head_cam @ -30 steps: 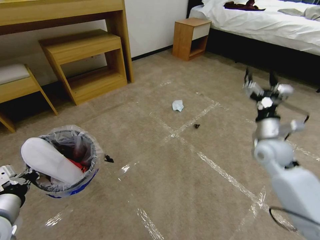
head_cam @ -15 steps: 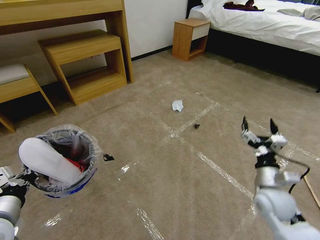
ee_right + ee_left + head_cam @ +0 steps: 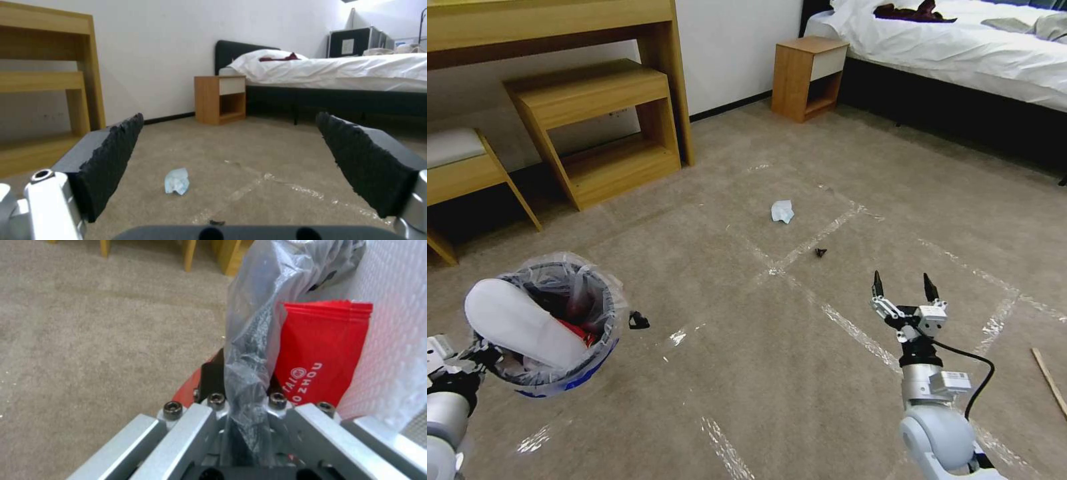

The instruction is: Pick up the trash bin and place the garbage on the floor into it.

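The trash bin (image 3: 602,363), lined with a crinkly clear bag, hangs low at the left with my left gripper (image 3: 468,359) shut on its near rim. A white slipper (image 3: 520,323) and a red wrapper (image 3: 579,331) stick out of it. In the left wrist view the left gripper (image 3: 242,386) pinches the bagged rim (image 3: 249,340), with the red wrapper (image 3: 320,356) and the slipper (image 3: 391,323) just beyond it. A white tissue wad (image 3: 782,211) lies on the carpet ahead. My right gripper (image 3: 904,288) is open and low, pointing toward the tissue wad (image 3: 177,181). A thin wooden stick (image 3: 1050,381) lies at the far right.
A small dark scrap (image 3: 820,252) lies between my right gripper and the tissue; another dark bit (image 3: 638,321) sits beside the bin. Wooden desk shelves (image 3: 600,133) stand at the back left, a nightstand (image 3: 807,77) and a bed (image 3: 960,47) behind. Tape strips cross the carpet.
My right arm has dropped from raised at the right to low and nearer the middle, still open, uncovering the wooden stick. The bin in my left gripper has barely shifted.
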